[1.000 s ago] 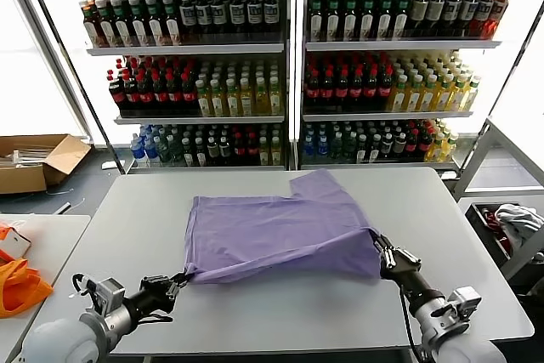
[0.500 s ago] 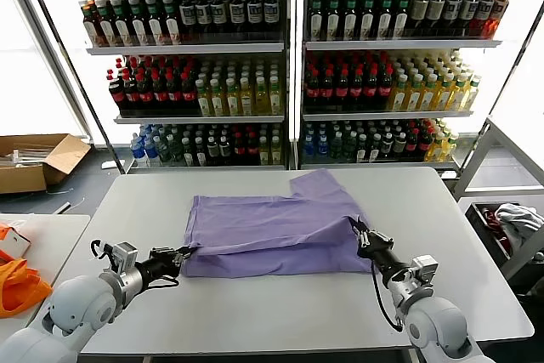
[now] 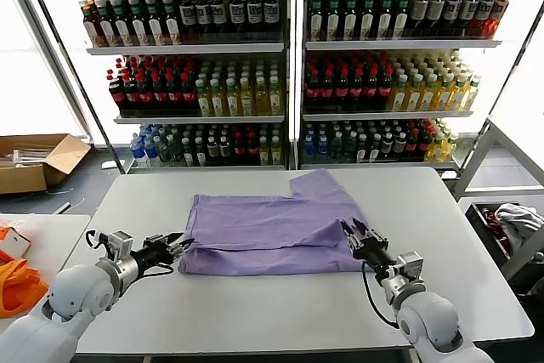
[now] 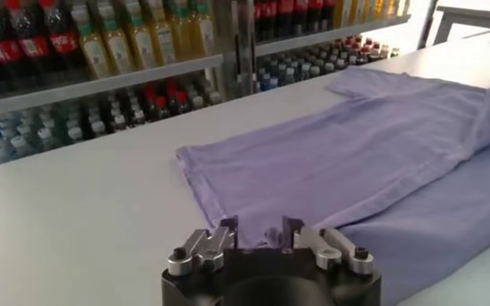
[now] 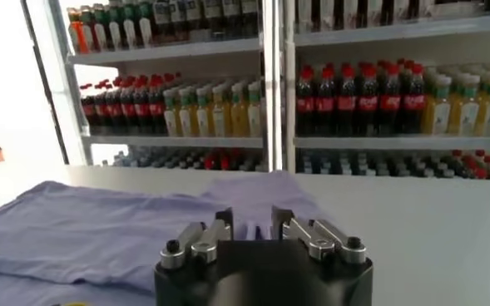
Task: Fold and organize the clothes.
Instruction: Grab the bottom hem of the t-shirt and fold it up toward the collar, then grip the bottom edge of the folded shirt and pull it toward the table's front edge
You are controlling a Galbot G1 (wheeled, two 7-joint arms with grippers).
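Lavender T-shirt (image 3: 272,227) spread flat mid-frame on grey table (image 3: 255,312), folded over itself, one sleeve pointing toward upper centre. Left gripper (image 3: 177,246) at lower left of frame, hovering above shirt's left edge; fingers apart in the left wrist view (image 4: 257,237), fabric edge between them. Right gripper (image 3: 354,234) at lower right, hovering above shirt's right edge, fingers likewise apart (image 5: 251,226). Bottle shelves (image 3: 289,65) across upper frame. Cardboard box (image 3: 34,161) at far left, orange fabric (image 3: 19,285) at lower-left corner.
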